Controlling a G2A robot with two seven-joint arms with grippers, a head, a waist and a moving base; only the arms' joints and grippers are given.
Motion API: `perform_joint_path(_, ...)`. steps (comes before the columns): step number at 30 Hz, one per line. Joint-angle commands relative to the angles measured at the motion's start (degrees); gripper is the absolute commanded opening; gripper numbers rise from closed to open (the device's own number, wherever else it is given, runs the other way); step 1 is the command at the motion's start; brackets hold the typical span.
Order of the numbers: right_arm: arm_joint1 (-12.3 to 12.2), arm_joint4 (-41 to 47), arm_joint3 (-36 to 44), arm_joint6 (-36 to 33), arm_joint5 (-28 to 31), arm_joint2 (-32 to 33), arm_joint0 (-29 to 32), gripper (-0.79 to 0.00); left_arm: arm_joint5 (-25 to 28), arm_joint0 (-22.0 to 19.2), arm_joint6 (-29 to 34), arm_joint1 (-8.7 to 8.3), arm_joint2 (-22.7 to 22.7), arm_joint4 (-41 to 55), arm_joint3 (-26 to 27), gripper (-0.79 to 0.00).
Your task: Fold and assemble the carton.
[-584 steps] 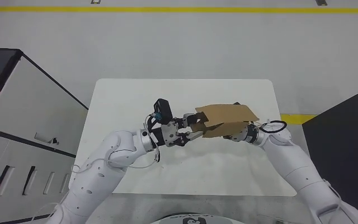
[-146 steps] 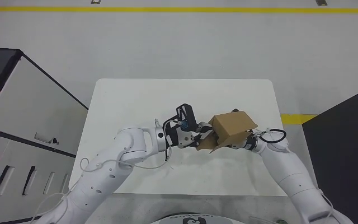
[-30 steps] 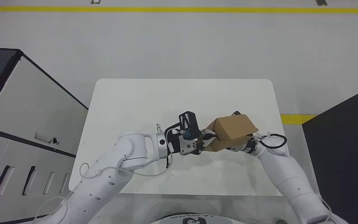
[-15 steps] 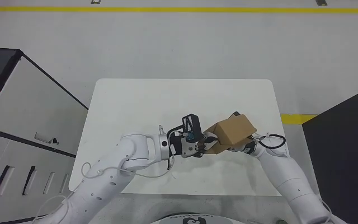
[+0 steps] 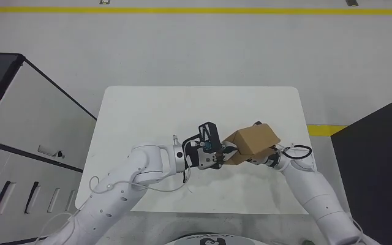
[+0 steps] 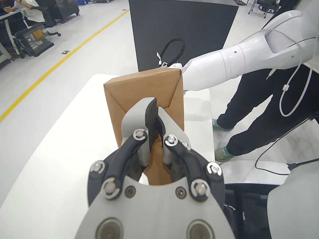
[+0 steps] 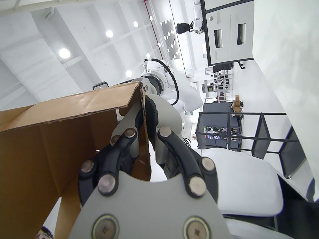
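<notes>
Now the carton point(image 5: 254, 139) hangs between the two arms over the right half of the white desk point(image 5: 141, 110), about midway between its far and near edges. It is a box of brown corrugated board, turned at an angle to the desk's edges.

The left jaws are narrow and pinch a flap at the carton's left end. In the left wrist view the carton point(image 6: 142, 93) stands upright just past the fingertips point(image 6: 150, 115). Its facing end is closed, with slanted fold lines, and a strip of board runs back between the two fingers.

The right jaws are narrow too, clamped on a wall at the carton's right side. In the right wrist view a thin edge of the carton point(image 7: 49, 135) passes between the fingers point(image 7: 152, 115). Whether the carton's underside touches the desk point(image 6: 49, 150) I cannot tell.

The left arm point(image 5: 147, 168) comes in over the near edge on the left, and the right arm point(image 5: 306, 184) past the near right corner. A dark cabinet point(image 5: 367, 159) stands just beyond the right edge and a grey cabinet point(image 5: 30, 122) off the left edge. A yellow line point(image 5: 196, 10) crosses the floor beyond the far edge.
</notes>
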State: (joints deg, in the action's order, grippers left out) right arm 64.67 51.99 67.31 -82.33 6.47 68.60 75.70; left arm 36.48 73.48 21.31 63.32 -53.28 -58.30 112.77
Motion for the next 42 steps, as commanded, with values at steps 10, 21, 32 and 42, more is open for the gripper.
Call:
perform_joint_path(10,0.1,-0.4,0.0,0.1,-1.2,-0.6,-0.6,-0.785,0.0,-0.3,-0.1,0.04,0.2,-0.9,-0.3,-0.785)
perform_joint_path(21,0.2,-0.4,-0.1,-0.4,-1.1,-0.9,-0.8,-0.785,-0.6,-0.6,-0.1,0.15,0.6,-1.4,-0.8,-0.785)
perform_joint_path(32,0.3,-0.6,-0.2,-0.7,-0.8,-0.9,-0.9,-0.785,-0.7,-0.8,-0.2,0.19,0.5,-1.2,-1.0,-0.785)
perform_joint_path(42,0.3,-0.8,-0.1,-0.7,-0.8,-1.1,-0.9,-0.785,-0.4,-0.7,-0.1,0.2,0.7,-1.0,-1.1,-0.785)
